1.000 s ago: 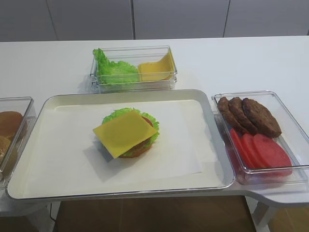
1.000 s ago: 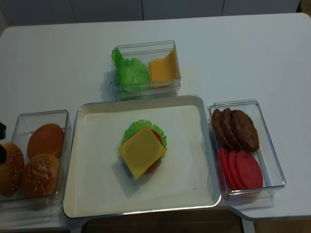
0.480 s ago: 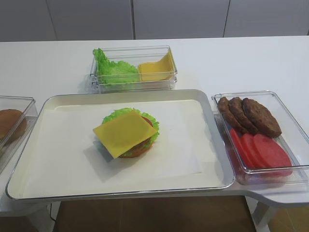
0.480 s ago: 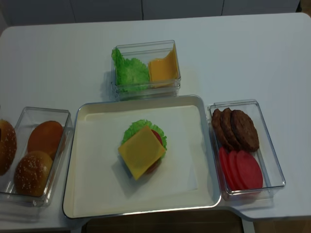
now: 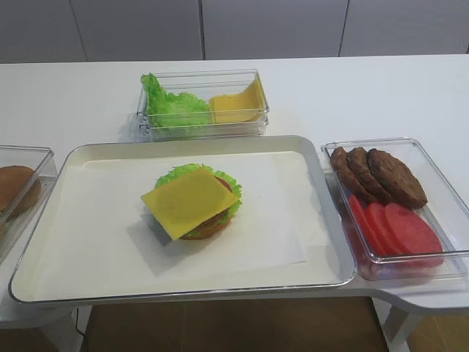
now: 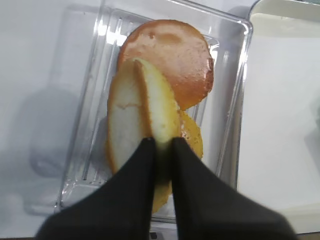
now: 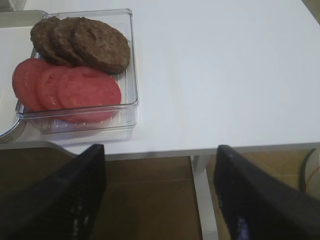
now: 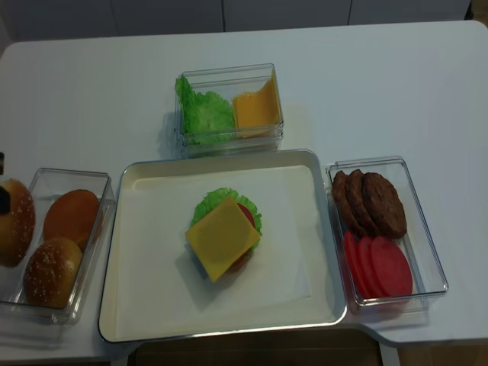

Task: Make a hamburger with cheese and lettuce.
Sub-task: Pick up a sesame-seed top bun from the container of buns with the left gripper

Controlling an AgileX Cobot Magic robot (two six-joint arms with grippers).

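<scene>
**Bun top in the left gripper, stack to its right**

The left gripper (image 6: 160,150) has its two dark fingers (image 6: 137,170) drawn together on the edge of a bun top (image 6: 145,120), pinching it so that the pale cut face and the golden crust both show in the left wrist view. The bun is gripped on edge: its flat faces run roughly parallel to the fingers rather than level with the table. It hangs over the clear bun box (image 6: 227,115), where two other buns still lie. In the realsense high view the held bun appears at the far left edge, over the left side of the box.

The unfinished hamburger (image 8: 223,235) sits near the middle of the tray (image 8: 126,252), with the lettuce (image 8: 210,202) frilling out at its far side and the cheese (image 8: 223,238) lying flat on top, its corners overhanging. The cheese square is turned diamond-wise to the tray edges. From the held bun, the stack lies to the right and well apart, across the right wall of the box and the tray's left rim.

The right gripper (image 7: 160,200) has its fingers wide apart and empty, beyond the table's near edge, near the box of patties (image 7: 80,42) and tomato slices (image 7: 65,87).

Judgement: the left arm is the nearer one and already carries the piece. The coming move is likely a rightward carry, and the bun must be turned level, crust up, before it is set on the cheese.
</scene>
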